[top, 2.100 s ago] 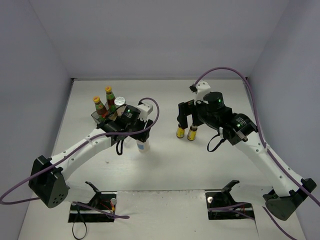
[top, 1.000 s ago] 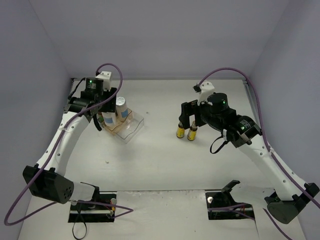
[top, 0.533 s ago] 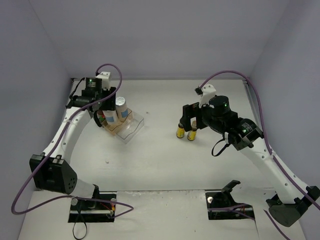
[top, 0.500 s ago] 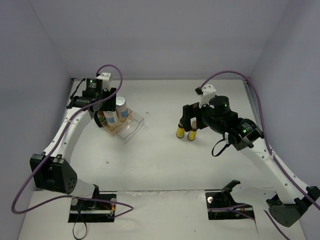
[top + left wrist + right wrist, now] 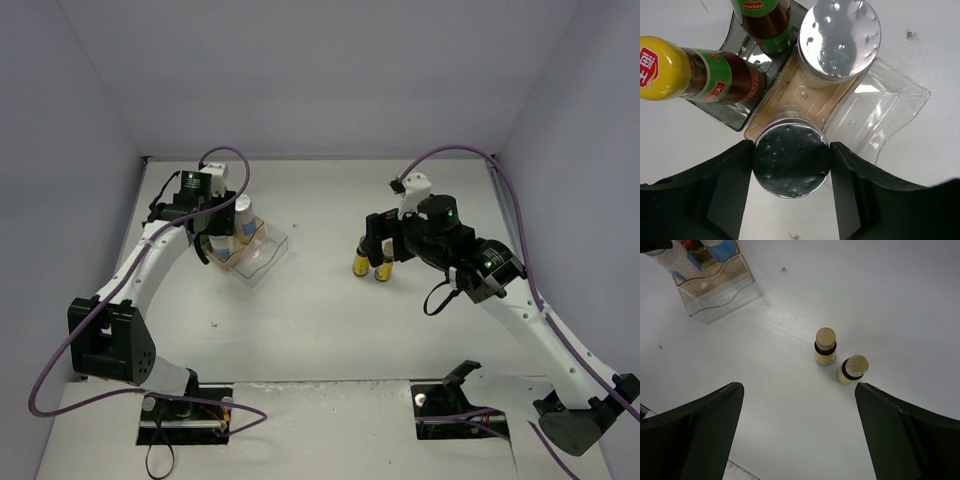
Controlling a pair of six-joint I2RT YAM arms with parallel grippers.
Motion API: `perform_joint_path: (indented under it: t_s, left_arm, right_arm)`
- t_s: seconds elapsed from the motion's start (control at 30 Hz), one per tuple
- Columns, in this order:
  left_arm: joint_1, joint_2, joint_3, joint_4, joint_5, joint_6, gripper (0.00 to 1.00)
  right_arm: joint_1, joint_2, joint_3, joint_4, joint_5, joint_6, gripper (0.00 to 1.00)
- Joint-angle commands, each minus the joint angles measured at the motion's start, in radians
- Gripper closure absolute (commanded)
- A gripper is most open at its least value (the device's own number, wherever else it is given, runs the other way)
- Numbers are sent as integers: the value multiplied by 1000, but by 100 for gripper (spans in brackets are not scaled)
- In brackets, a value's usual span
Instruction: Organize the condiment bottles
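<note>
**Q:** Left gripper [image 5: 791, 150], status?
**A:** Its fingers [image 5: 720, 185] press on both sides of the near silver-lidded jar [image 5: 791, 162], so you have it gripped. The jar is upright over the near end of the amber middle step of the clear rack [image 5: 880, 115]. You cannot tell whether its base rests there.

**Q:** Other items in the rack?
**A:** The far silver-lidded jar [image 5: 840, 40] is on the same step. The yellow-capped sauce bottle [image 5: 705, 75] and the second sauce bottle [image 5: 762, 20] stand in the dark back step.

**Q:** Right gripper [image 5: 798, 386]?
**A:** Your jaws are spread wide and hold nothing. They are above the table [image 5: 865, 290], clear of the first short yellow-labelled bottle [image 5: 825, 346] and the second short bottle [image 5: 852, 370]. Both stand upright, just beside each other and well apart from the rack.
</note>
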Motion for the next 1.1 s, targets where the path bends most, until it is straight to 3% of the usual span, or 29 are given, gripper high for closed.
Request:
perform_joint_path:
  t_s: [0.0,0.23,0.6,1.07]
  left_arm:
    - [3,-47,28,91,-5,-20,42]
    - [5,-70,42,62,-14,-20,26]
    - [-37,-119,233,-63,77,-66,24]
    - [-489,-16,203,146,94,-120,24]
  right_arm:
    - [-4,-13,-5,53,-15,-3,0]
    - [-4,-4,-13,70,-23,-4,0]
    - [-32,5,-2,96,-10,0,0]
    - [-354,-11,-10,82,-85,60,1]
